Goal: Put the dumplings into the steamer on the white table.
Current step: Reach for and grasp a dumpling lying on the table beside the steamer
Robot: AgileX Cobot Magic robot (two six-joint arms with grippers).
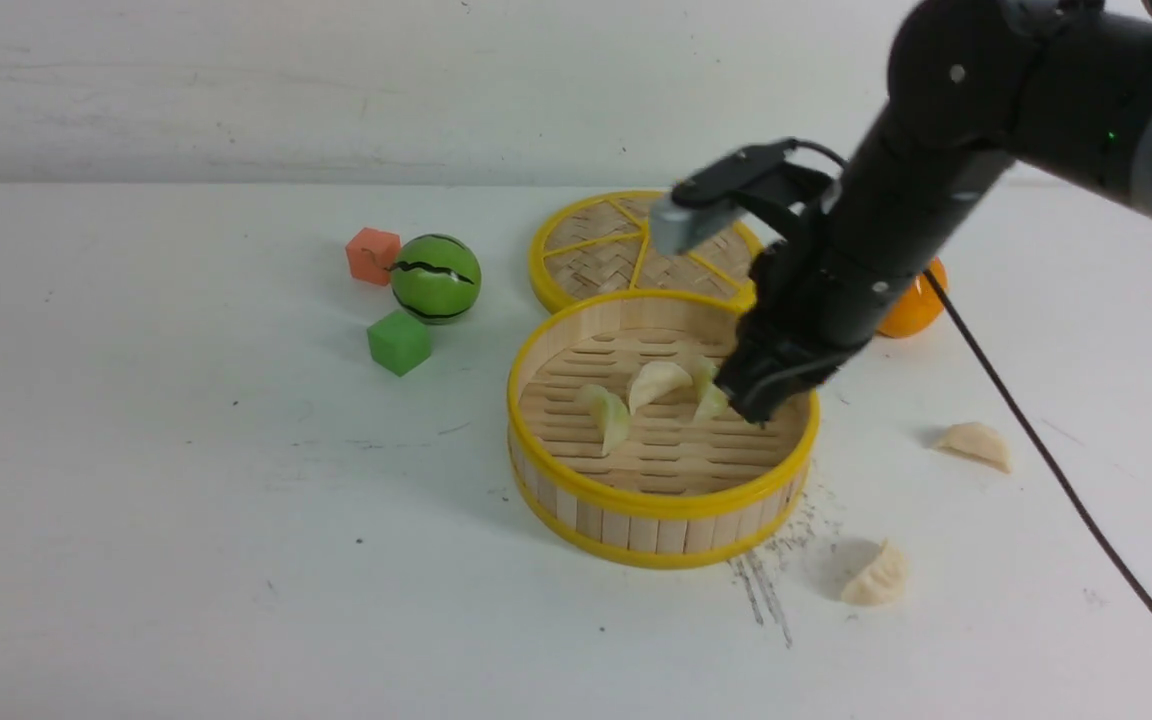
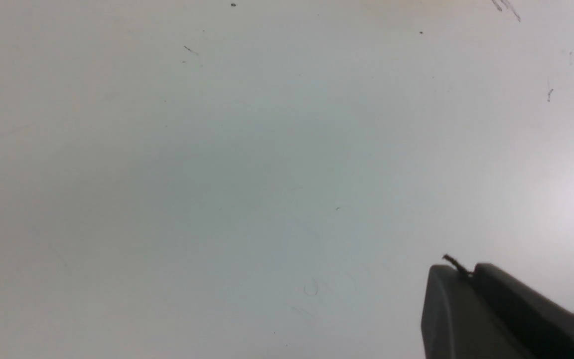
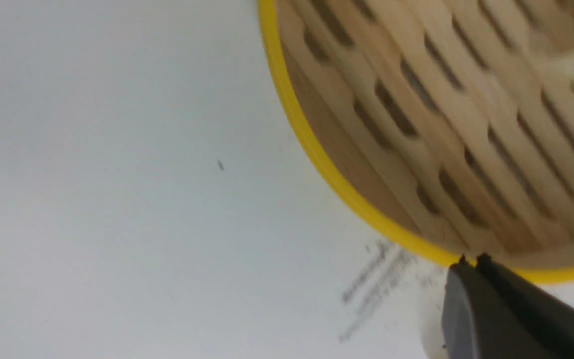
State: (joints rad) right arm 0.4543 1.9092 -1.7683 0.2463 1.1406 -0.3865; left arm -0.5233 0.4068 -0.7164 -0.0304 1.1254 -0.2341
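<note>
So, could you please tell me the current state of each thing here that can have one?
Steamer: uncovered, upright, partly filled.
Lid: off, lying flat on the table behind the steamer.
Three dumplings: lying inside the steamer.
Two dumplings: outside, on the table right of the steamer.
Right gripper: shut, empty, over the steamer's right side.
Left gripper: shut, empty, above the table.

A pale, faintly streaked wall point(image 1: 336, 90), possibly painted board, rises behind the white table point(image 1: 136, 500).

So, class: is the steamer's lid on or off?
Off: the woven lid lies flat behind the steamer, whose slatted floor shows.
</note>
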